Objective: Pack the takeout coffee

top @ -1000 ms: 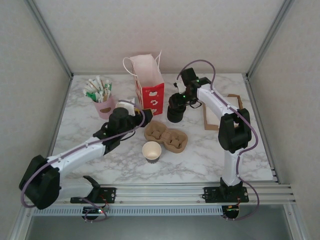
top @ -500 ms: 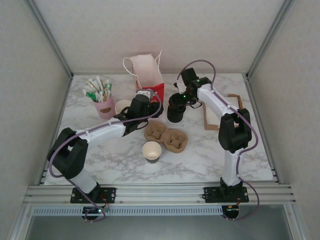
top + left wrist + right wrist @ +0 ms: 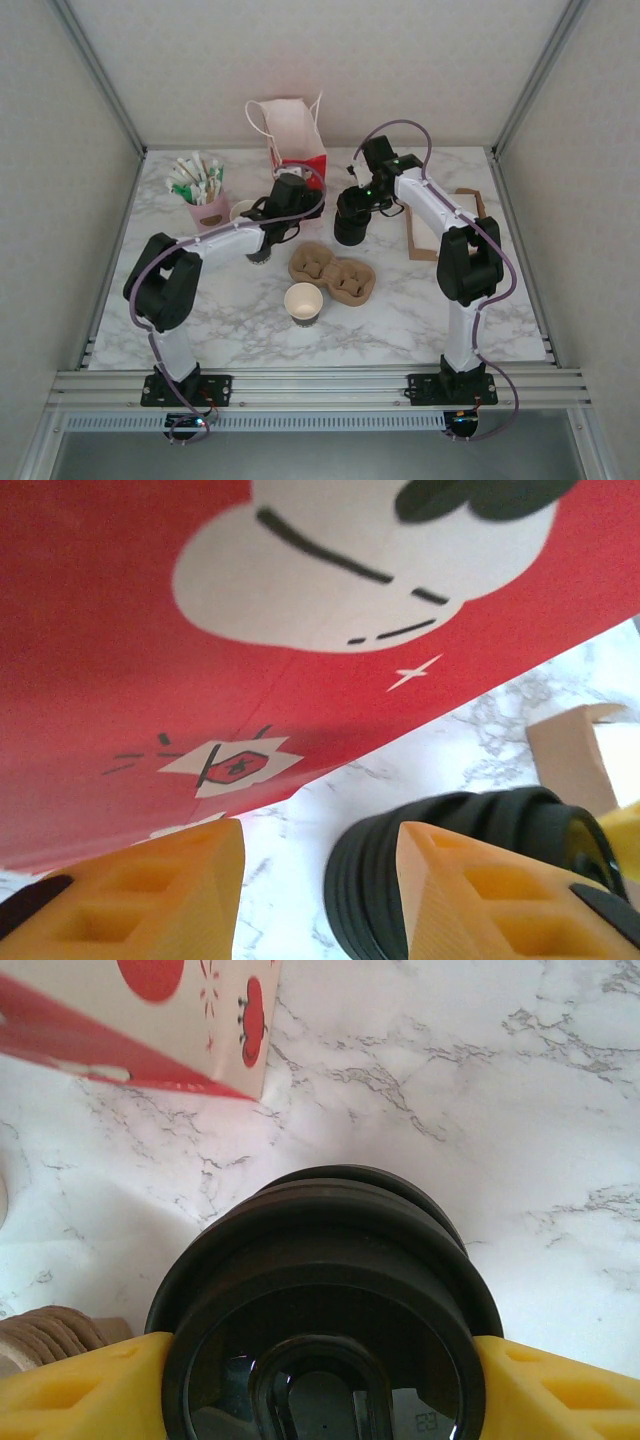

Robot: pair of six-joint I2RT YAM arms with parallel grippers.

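Note:
The single paper cup (image 3: 303,303), cream with a dark lower part, stands open and lidless on the marble in front of the cardboard cup carrier (image 3: 333,270). My right gripper (image 3: 354,205) sits over the squat stack of black lids (image 3: 350,230). In the right wrist view its yellow fingers (image 3: 75,1390) press both sides of the top lid (image 3: 320,1260). My left gripper (image 3: 305,192) is beside the red and white paper bag (image 3: 298,150), open. In the left wrist view its orange fingers (image 3: 150,890) frame bare marble, with the bag (image 3: 150,630) ahead and the lid stack (image 3: 370,880) to the right.
A pink holder of sachets and stirrers (image 3: 205,205) and a stack of lidless cream cups (image 3: 243,211) stand at the back left. Flat brown cardboard (image 3: 450,225) lies beneath the right arm. Metal frame posts border the table.
My left arm has reached farther in and lower beside the bag. The right arm and the open cup have not moved.

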